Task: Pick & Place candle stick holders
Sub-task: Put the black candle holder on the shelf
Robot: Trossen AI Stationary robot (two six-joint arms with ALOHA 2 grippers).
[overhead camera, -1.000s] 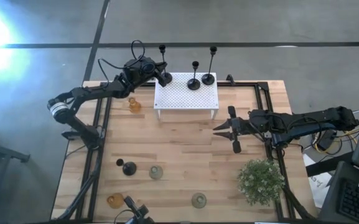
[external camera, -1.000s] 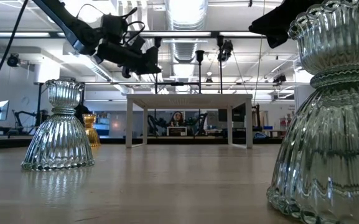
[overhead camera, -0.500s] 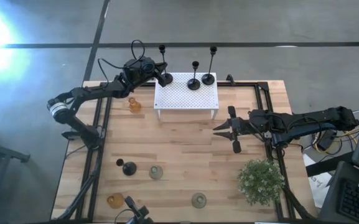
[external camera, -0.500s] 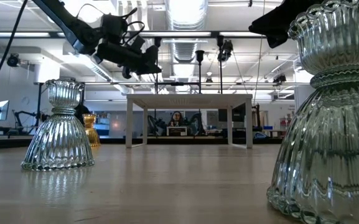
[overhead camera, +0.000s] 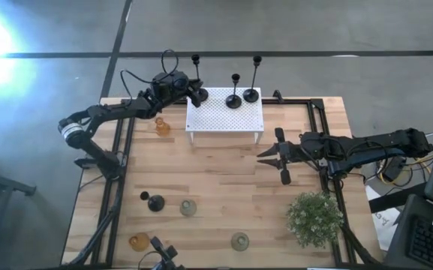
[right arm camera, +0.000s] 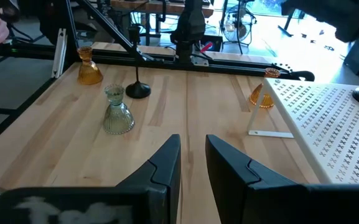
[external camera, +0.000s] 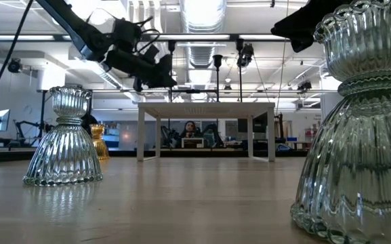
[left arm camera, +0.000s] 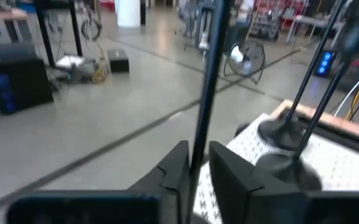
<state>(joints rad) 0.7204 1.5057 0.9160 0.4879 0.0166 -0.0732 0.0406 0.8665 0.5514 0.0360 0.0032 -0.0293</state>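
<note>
The left gripper (overhead camera: 196,95) sits at the white rack's (overhead camera: 225,118) far-left corner, its fingers slightly parted around the thin stem of a black candle stick holder (left arm camera: 204,93) — whether they clamp it, I cannot tell. Release cleanly: open wider, back straight off, don't tip it. The right gripper (overhead camera: 270,154) waits mid-table, fingers slightly parted, empty.
</note>
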